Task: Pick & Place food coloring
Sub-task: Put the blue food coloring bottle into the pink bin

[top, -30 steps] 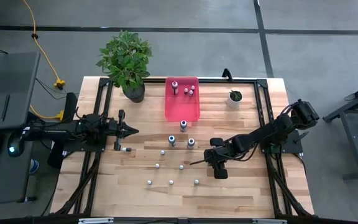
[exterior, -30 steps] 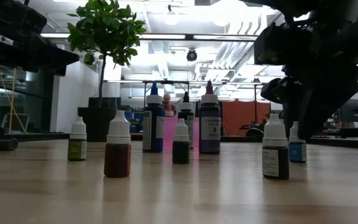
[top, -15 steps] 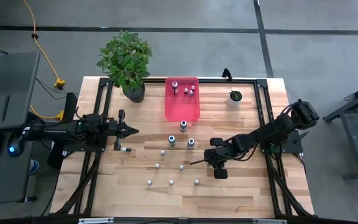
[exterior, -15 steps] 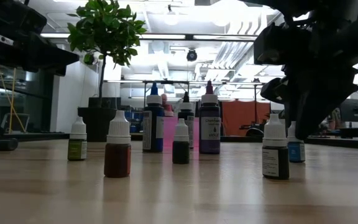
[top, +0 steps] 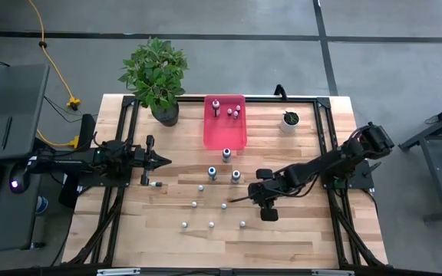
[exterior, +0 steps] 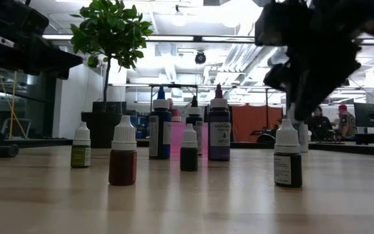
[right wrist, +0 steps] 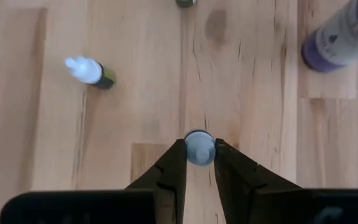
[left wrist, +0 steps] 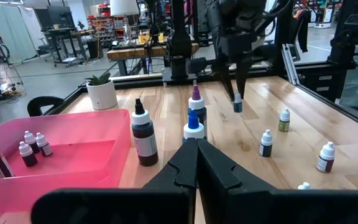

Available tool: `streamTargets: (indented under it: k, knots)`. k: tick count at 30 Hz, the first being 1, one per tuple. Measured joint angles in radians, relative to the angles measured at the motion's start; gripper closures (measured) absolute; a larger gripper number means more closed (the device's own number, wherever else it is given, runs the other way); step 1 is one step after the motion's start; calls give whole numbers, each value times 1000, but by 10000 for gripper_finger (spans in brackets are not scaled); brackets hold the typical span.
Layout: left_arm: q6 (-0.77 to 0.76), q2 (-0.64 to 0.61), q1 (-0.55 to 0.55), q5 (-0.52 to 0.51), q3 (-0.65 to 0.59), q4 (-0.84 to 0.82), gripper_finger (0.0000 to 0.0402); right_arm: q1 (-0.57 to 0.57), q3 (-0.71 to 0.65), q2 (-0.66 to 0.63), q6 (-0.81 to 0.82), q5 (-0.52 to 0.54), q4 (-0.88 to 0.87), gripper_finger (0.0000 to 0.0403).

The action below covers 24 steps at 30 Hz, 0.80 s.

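Several small white-capped food coloring bottles [top: 212, 225] stand upright on the wooden table, with three taller ones [top: 212, 173] behind them. More stand in the pink tray [top: 225, 134] at the far middle. My right gripper [right wrist: 199, 163] is shut on one small blue bottle [left wrist: 237, 106] over the middle of the table, right of the standing group. My left gripper [left wrist: 196, 146] stays shut at the table's left side, pointing level toward the bottles and touching nothing. My right gripper pinches the small bottle at its white cap [right wrist: 199, 147] between its two fingers. The fingers slant down at it from above and from the table's right. The bottle hangs upright below the fingertips [left wrist: 234, 93], lifted clear of the table.
A large potted plant [top: 159, 77] stands at the far left and a small white pot [top: 289, 120] with a green plant at the far right. A dark small bottle [exterior: 287, 162] stands close to the held one. Bare wood lies along the near edge.
My right gripper has gone up with the small blue bottle. The bottle stood on the table a second ago and now hangs clear of it, still upright.
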Motion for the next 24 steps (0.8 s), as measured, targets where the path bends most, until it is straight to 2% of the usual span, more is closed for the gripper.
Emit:
streamTargets:
  k: [12, 16, 24]
  knots:
    - [0, 0, 0, 0, 0, 0, 401, -53, 335, -1, -10, 18, -252, 341]
    - [0, 0, 0, 0, 0, 0, 401, -96, 455, -1, -75, 28, -287, 341]
    - [0, 0, 0, 0, 0, 0, 401, -226, 692, 40, -177, 117, -353, 341]
